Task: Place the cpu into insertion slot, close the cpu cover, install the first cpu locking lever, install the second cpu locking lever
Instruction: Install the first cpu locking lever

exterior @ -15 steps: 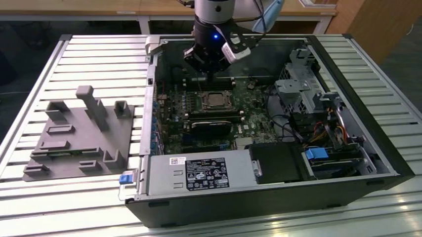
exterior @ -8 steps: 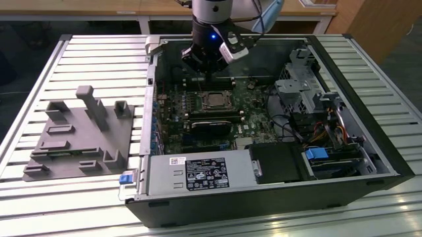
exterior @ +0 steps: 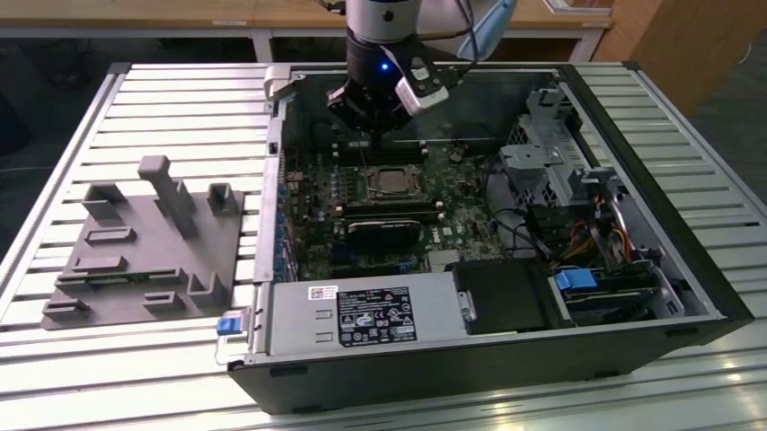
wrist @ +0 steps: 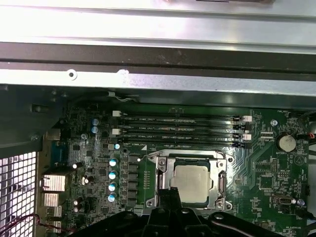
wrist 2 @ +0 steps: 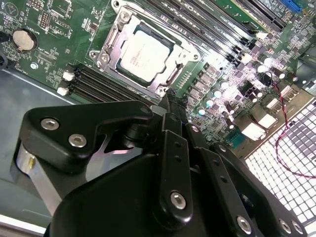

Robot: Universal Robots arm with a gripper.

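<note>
Currently counted: one gripper (wrist 2: 171, 101), one cpu (wrist 2: 144, 53), one insertion slot (wrist 2: 122, 17), one cpu cover (wrist 2: 174, 69), eight long black memory slots (wrist: 180, 131) and one coin cell (wrist: 285, 143), all inside one open computer case (exterior: 480, 377). One grey fixture tray (exterior: 144, 242) lies on the slatted table (exterior: 180, 99) at the left of the exterior view. The cpu sits seated in the insertion slot at the centre of the exterior view. The cpu cover lies flat around it, and the pale top shows through the window. Fingers (wrist 2: 173, 148): drawn together at the tips, nothing visible between them. In both wrist views the fingertips hover by one edge of the slot's metal rim, with the cpu just beyond them and apart; whether they touch the rim cannot be told. In the exterior view the gripper hangs just above the cpu in the frame.
</note>
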